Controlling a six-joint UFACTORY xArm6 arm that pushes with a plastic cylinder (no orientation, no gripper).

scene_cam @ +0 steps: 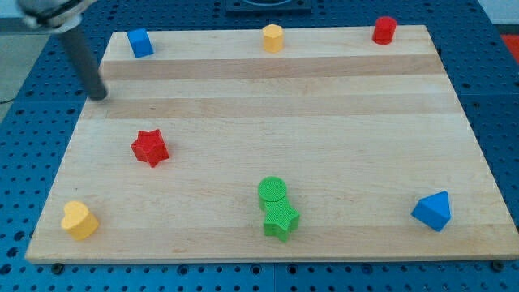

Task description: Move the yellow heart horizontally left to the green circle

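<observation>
Overall: one arm stood over a wooden board (268, 105), with eight small blocks spread across it.
Tip: the dark rod ended at the tip (99, 96), which met the board near its left edge in the upper part of the view; it had no jaws, held nothing and touched no block.
Yellow heart: the yellow heart (79, 220) lay in the board's bottom-left corner, well apart from the tip and far below it in the view.
Green circle: the green circle (272, 191) sat near the bottom edge around the middle, well to the right of the yellow heart and slightly higher in the view.
Green star: the green star (280, 219) lay just below the green circle, touching it.
Red star: the red star (150, 148) lay between the tip and the yellow heart, a little to the right of both.
Top row: the blue cube (140, 42) sat nearest the tip, up and to its right; the yellow hexagon (272, 37) stood at the top middle, and the red cylinder (384, 30) near the top-right corner.
Blue block: the blue triangular block (432, 211) lay toward the bottom-right corner.
Surface: the board was pale wood in broad horizontal strips.
Surroundings: the blue perforated table (499, 89) showed around the board on all sides.
</observation>
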